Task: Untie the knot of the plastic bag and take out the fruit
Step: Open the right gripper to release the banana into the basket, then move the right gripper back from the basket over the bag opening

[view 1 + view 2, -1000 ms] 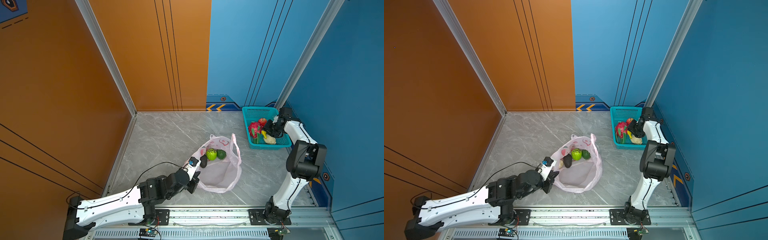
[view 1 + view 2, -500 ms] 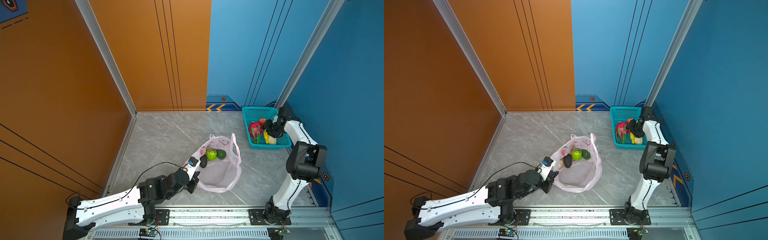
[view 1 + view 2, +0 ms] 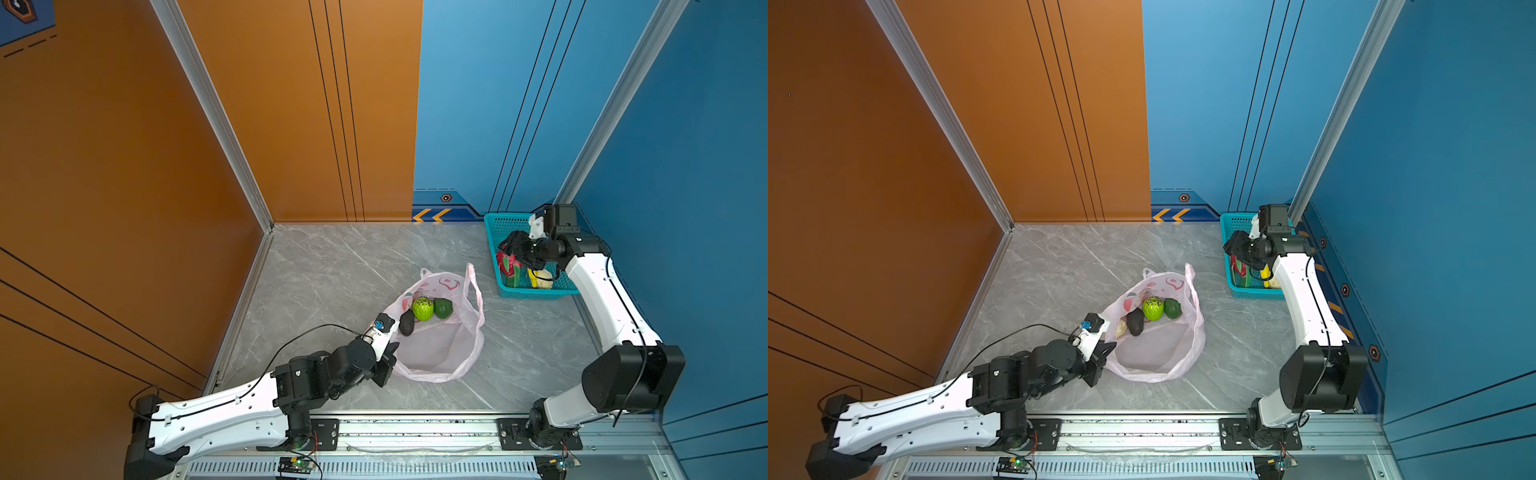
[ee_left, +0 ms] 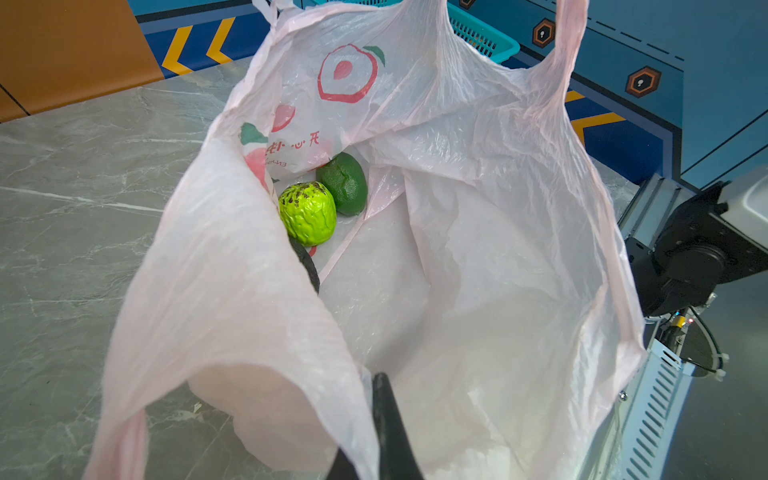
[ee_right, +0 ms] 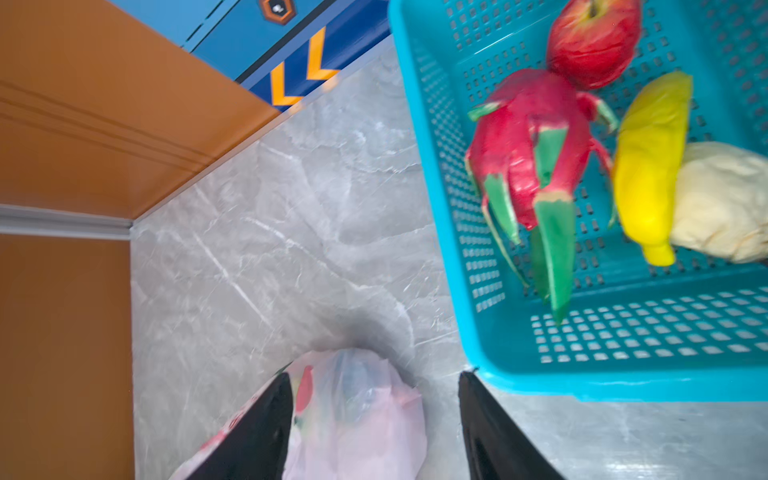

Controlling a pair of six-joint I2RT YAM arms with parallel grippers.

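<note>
— Near the front edge of the tabletop (image 3: 332, 270), how does the plastic bag (image 3: 436, 353) look?
— Pale pink, translucent, gaping, handles (image 3: 471, 282) loose; left gripper (image 3: 390, 362) pinches its rim, right gripper (image 3: 513, 251) spread wide above the basket (image 3: 536, 294).

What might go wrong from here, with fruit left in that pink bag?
1. The left gripper pinches only a thin edge of the plastic bag; if it slips, the mouth may collapse shut.
2. The dark avocado, green bumpy fruit and smooth green fruit lie bunched together, so the open right gripper could snag film or nudge a neighbour.
</note>
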